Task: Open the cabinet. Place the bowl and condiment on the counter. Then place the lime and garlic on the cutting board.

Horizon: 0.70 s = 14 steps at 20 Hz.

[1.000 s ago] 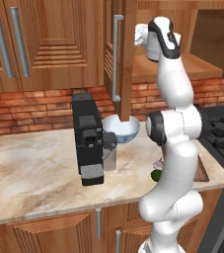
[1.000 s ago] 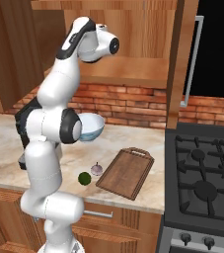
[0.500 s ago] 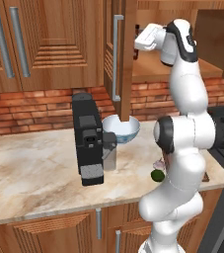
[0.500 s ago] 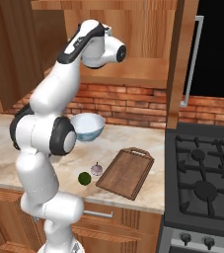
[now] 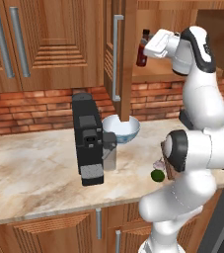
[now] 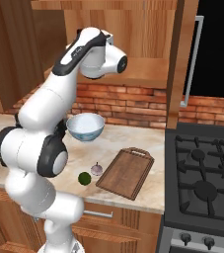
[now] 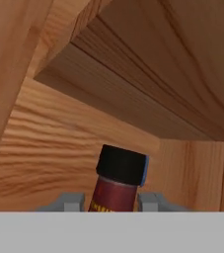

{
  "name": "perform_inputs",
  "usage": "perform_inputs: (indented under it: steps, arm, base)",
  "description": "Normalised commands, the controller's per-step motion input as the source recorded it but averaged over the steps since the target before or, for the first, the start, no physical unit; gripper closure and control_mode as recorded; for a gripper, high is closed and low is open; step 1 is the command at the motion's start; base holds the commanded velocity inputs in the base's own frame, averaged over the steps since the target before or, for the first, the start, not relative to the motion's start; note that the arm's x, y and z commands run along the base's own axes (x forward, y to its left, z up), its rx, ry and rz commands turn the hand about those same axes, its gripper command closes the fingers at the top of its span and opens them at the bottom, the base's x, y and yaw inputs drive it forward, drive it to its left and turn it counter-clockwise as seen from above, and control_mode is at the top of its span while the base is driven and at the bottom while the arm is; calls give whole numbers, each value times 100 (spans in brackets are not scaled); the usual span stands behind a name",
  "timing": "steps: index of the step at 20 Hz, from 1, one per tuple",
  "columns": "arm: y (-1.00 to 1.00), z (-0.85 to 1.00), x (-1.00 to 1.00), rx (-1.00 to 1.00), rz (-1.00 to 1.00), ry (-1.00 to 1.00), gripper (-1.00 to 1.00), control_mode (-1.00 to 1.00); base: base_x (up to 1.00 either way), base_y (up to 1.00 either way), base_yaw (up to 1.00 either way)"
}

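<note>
In the left base view, upper centre-right of the frame, the gripper [image 5: 148,50] reaches into the open cabinet [image 5: 126,59] and meets the condiment [image 5: 142,48], which stands upright on the shelf. In the right base view the bowl [image 6: 85,127] sits on the counter [image 6: 148,140] at centre-left. In the hand view, bottom centre, the condiment's [image 7: 116,181] black-capped neck rises between the two fingertips [image 7: 152,201], the jaws grasping it.
</note>
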Motion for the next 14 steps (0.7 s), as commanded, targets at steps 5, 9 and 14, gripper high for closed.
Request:
perform_inputs:
  steps: [5,9,14]
  arm:
    - [-13,-16,-62,1,0,0,100,-100]
    - [-3,-30,-62,0,0,0,100,-100]
    - [0,-33,-62,-1,0,0,100,-100]
  base:
    - [0,0,0]
    - [0,0,0]
    - [0,0,0]
